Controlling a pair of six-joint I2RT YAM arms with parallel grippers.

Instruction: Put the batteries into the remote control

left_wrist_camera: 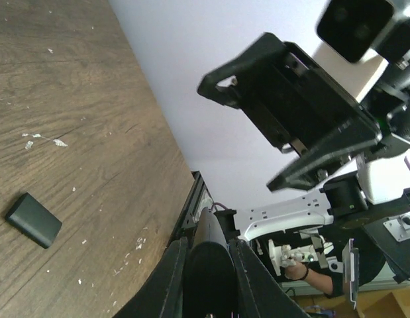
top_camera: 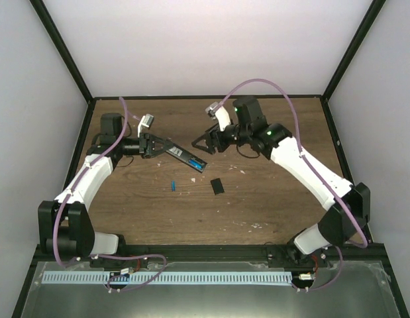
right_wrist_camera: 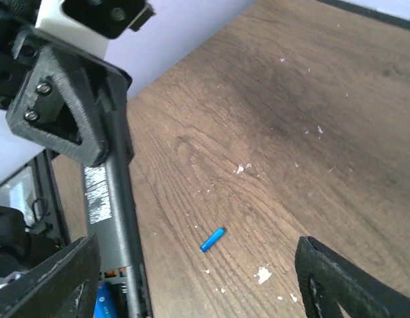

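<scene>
My left gripper (top_camera: pixel 159 145) is shut on one end of the remote control (top_camera: pixel 185 155), a slim black bar held well above the table; it also shows between the fingers in the left wrist view (left_wrist_camera: pixel 208 265). One blue battery (right_wrist_camera: pixel 102 301) sits in the open slot at the remote's far end (top_camera: pixel 194 161). The other battery (top_camera: pixel 173 185) lies loose on the wood, also in the right wrist view (right_wrist_camera: pixel 212 239). My right gripper (top_camera: pixel 206 144) is open and empty, hovering over the remote's slot end, its fingers (right_wrist_camera: pixel 350 285) spread wide.
The small black battery cover (top_camera: pixel 218 187) lies on the table right of the loose battery, also in the left wrist view (left_wrist_camera: pixel 34 219). White specks dot the wooden tabletop (top_camera: pixel 257 199). Black frame rails border the table.
</scene>
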